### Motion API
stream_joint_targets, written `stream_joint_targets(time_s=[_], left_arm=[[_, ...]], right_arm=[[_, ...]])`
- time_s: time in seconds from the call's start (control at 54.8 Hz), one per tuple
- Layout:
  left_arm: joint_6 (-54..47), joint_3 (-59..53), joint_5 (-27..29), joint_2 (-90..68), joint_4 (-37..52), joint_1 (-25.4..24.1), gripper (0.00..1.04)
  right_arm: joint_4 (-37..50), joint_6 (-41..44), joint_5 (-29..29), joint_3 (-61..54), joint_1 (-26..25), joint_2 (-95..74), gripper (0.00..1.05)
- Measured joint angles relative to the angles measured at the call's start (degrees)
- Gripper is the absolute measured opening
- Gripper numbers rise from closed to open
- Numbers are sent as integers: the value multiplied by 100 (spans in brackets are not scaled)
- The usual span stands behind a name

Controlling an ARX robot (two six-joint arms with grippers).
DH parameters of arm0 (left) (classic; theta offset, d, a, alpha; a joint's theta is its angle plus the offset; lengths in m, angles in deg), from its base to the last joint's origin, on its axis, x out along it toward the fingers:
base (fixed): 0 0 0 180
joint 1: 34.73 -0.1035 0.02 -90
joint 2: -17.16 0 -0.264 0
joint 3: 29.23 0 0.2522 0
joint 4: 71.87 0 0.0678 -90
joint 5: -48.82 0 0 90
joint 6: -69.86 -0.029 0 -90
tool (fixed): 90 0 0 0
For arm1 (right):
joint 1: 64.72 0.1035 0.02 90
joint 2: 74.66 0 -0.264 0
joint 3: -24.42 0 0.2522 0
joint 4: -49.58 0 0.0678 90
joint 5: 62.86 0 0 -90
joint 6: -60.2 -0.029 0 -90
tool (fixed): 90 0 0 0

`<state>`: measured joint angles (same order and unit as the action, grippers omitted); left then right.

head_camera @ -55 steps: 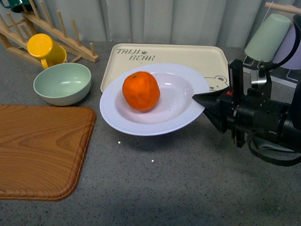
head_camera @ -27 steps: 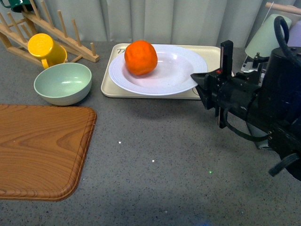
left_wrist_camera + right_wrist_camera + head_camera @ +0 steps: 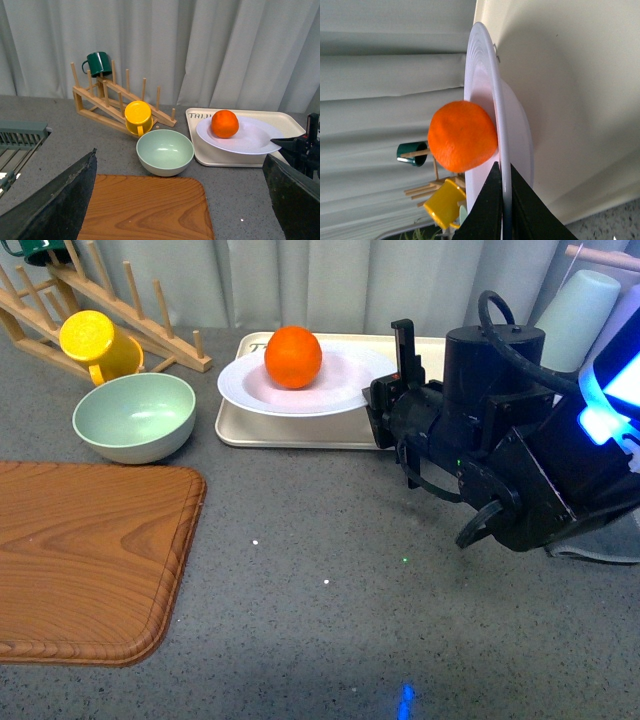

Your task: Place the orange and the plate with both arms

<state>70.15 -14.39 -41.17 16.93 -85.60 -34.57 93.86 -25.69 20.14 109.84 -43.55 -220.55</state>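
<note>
The orange [image 3: 293, 356] lies in the white plate [image 3: 340, 390], toward its far left side. The plate is over the beige bear tray [image 3: 300, 430], close to it. My right gripper [image 3: 378, 412] is shut on the plate's near right rim, one finger above and one below. The right wrist view shows the rim [image 3: 492, 100] clamped between the fingertips [image 3: 490, 200], with the orange [image 3: 461, 135] just beyond. My left gripper [image 3: 180, 200] is open and empty above the wooden board [image 3: 145, 207]; its view shows the orange [image 3: 224, 123] and plate [image 3: 250, 142] from afar.
A pale green bowl [image 3: 133, 415] stands left of the tray. A yellow mug [image 3: 97, 345] and a wooden rack [image 3: 110, 315] are behind it. A wooden cutting board [image 3: 85, 560] lies at the front left. Pale cups [image 3: 585, 305] stand at the back right.
My right gripper has carried the plate with the orange away from me, from above the table onto the bear tray, and lowered it. The arm now reaches further left.
</note>
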Motion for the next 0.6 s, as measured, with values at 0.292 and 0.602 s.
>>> stream_joint_targets(time_s=[0.292, 0.602], left_arm=[[0, 0, 0, 0, 0, 0, 98], [0, 0, 0, 0, 0, 0, 98]], right_arm=[[-579, 420, -35, 313, 20, -66, 27], [-1082, 1899, 31, -796, -400, 1196, 79]])
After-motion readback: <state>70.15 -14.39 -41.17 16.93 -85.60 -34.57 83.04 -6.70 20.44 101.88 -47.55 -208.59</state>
